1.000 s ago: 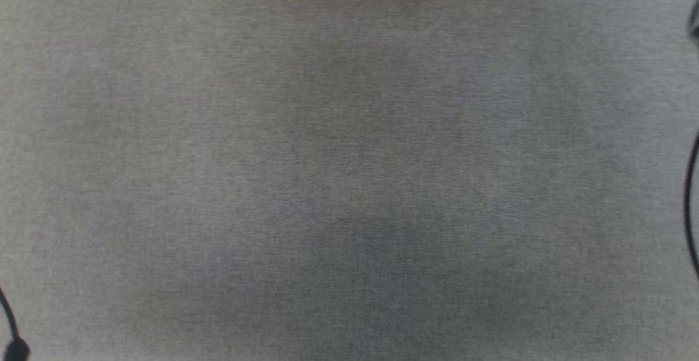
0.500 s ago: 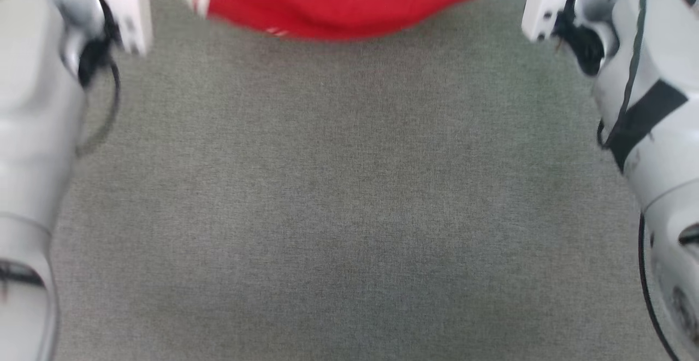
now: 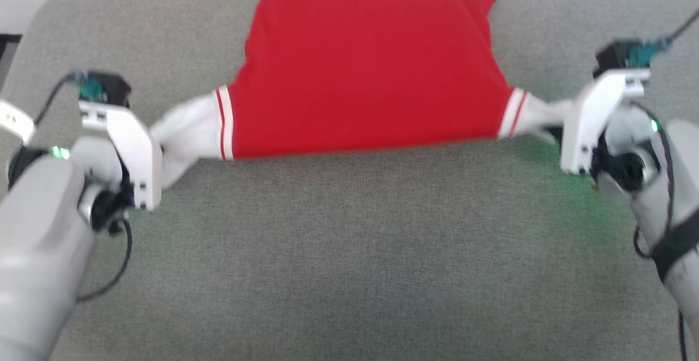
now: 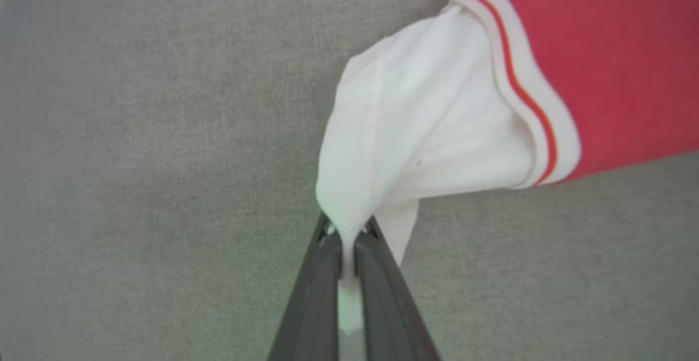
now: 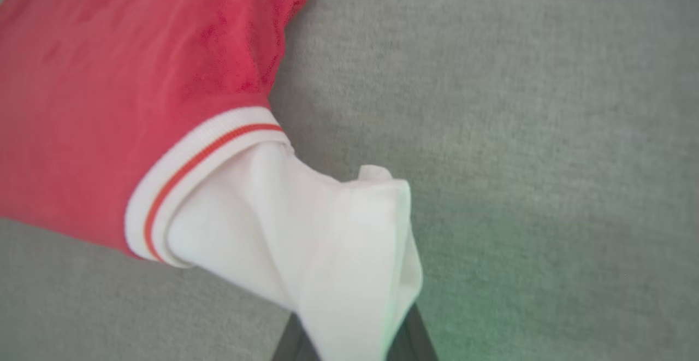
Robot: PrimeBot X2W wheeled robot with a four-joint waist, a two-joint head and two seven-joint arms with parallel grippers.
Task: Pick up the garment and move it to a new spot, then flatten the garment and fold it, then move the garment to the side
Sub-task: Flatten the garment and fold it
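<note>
Nearest the robot is bare grey fabric surface (image 3: 349,262), a padded seat or bench top, which is room to lay the cloth. Left gripper (image 4: 347,235) is pinched tight on a thin bunch of the white sleeve end (image 4: 415,120), with a little cloth poking through behind the fingertips. Right gripper (image 5: 355,350) is likewise clamped on the other white sleeve end (image 5: 306,241), its fingers mostly buried under the fabric. Between them the garment (image 3: 366,71), a red sports top with white cuff bands (image 4: 524,93), is strung sideways across the far half of the surface, sleeves pulled out left and right and the body running up to the far edge. Its near edge is blurred, so it may be lifted or resting, unclear. Judged step: carrying and spreading. To do it well, move both arms together at equal height, hold sideways tension even but light since the pinches are small, drag toward the bare near area, lower the far part first, and release only once flat.
</note>
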